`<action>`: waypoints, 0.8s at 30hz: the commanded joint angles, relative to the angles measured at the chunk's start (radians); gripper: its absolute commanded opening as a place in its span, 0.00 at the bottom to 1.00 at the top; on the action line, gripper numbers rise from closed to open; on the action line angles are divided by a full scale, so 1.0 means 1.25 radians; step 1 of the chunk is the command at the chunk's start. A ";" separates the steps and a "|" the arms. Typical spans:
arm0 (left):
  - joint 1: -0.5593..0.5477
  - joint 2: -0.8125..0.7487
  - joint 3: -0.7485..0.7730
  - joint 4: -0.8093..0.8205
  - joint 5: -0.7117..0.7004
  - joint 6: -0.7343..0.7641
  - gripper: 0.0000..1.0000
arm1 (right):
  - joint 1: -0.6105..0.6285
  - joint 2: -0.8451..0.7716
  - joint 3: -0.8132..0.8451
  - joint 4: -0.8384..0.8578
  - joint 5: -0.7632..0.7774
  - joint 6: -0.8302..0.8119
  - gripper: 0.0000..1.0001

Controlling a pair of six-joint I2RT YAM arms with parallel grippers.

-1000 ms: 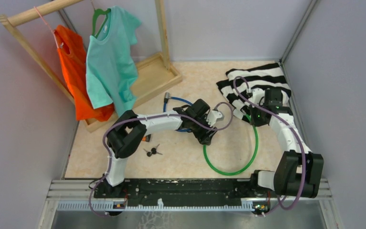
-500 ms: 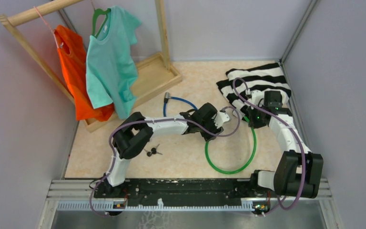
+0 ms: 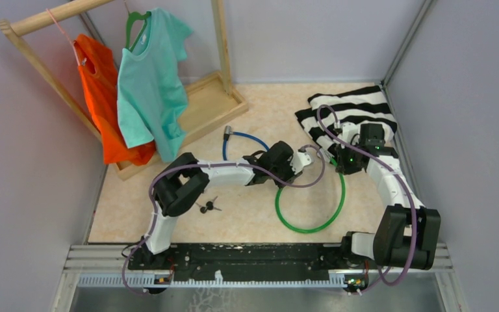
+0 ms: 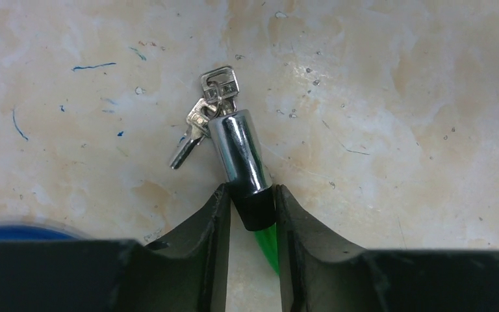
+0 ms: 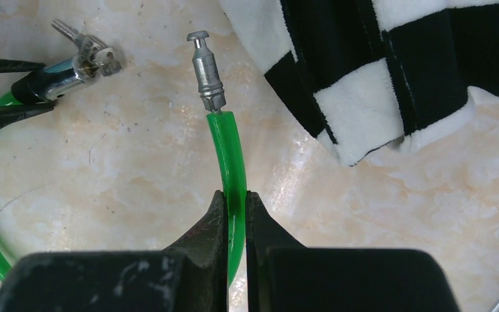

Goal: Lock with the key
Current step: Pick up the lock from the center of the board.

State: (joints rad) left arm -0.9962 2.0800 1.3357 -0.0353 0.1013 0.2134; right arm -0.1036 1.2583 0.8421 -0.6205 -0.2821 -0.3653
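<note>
Snugly btwn L jaws sits lock barrel [image 4: 239,146], touching both.

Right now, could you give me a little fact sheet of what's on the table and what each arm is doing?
Left gripper: closed on the black collar of the lock barrel
Barrel: chrome, lying on the table, keys at its end
Right gripper: shut on the green cable, just behind its metal pin
Pin and barrel: apart, not joined yet
Nearby: striped cloth, blue cable, second set of keys
</note>
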 commanded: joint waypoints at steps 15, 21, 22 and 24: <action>0.121 -0.039 -0.030 -0.099 0.123 -0.048 0.00 | -0.005 0.040 0.067 0.099 -0.196 0.014 0.00; 0.157 -0.112 -0.031 -0.056 0.163 -0.050 0.00 | -0.005 0.055 0.086 0.120 -0.234 0.026 0.00; 0.165 -0.123 -0.030 -0.049 0.170 -0.053 0.00 | -0.004 0.057 0.089 0.127 -0.243 0.030 0.00; 0.184 -0.148 -0.031 -0.032 0.182 -0.065 0.00 | -0.004 0.065 0.092 0.144 -0.269 0.038 0.00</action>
State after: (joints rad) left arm -0.7940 1.9911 1.2964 -0.1017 0.2565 0.1516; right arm -0.1036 1.3273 0.8883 -0.5312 -0.5224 -0.3382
